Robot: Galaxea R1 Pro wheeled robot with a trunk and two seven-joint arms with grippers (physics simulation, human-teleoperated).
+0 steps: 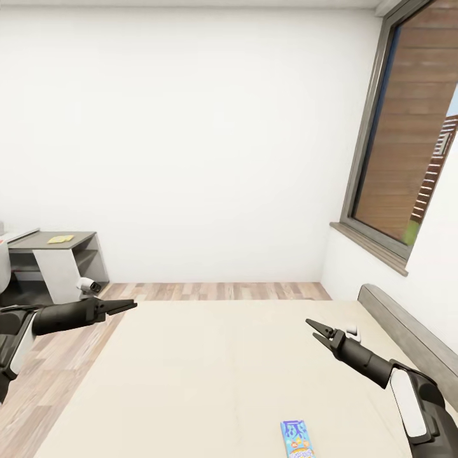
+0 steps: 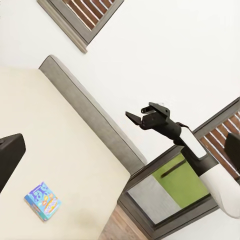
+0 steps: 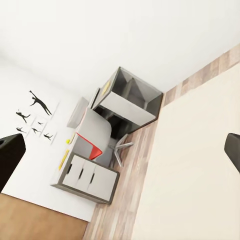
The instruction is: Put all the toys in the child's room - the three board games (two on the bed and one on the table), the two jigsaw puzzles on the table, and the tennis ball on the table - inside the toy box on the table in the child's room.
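Note:
A small blue board game [image 1: 298, 439] lies flat on the cream bed [image 1: 210, 381], near its close edge; it also appears in the left wrist view [image 2: 42, 201]. My left gripper [image 1: 124, 306] hovers open over the bed's left edge. Above the mattress by the grey headboard [image 1: 407, 331], my right gripper [image 1: 316, 332] is open and empty, also seen in the left wrist view [image 2: 140, 116]. Far left stands the table [image 1: 54, 242] with a thin yellowish sheet [image 1: 60, 239], apparently a jigsaw puzzle. In the right wrist view the table [image 3: 87, 172] carries a grey toy box [image 3: 77, 112] and a tiny tennis ball [image 3: 67, 141].
A tall grey-framed window [image 1: 407, 140] fills the right wall above the headboard. Wood-plank floor [image 1: 216, 291] runs between the bed and the far white wall. A red chair [image 3: 90, 147] stands at the desk under black baseball prints [image 3: 35, 117]. A small white item [image 1: 350, 331] is part of my right gripper.

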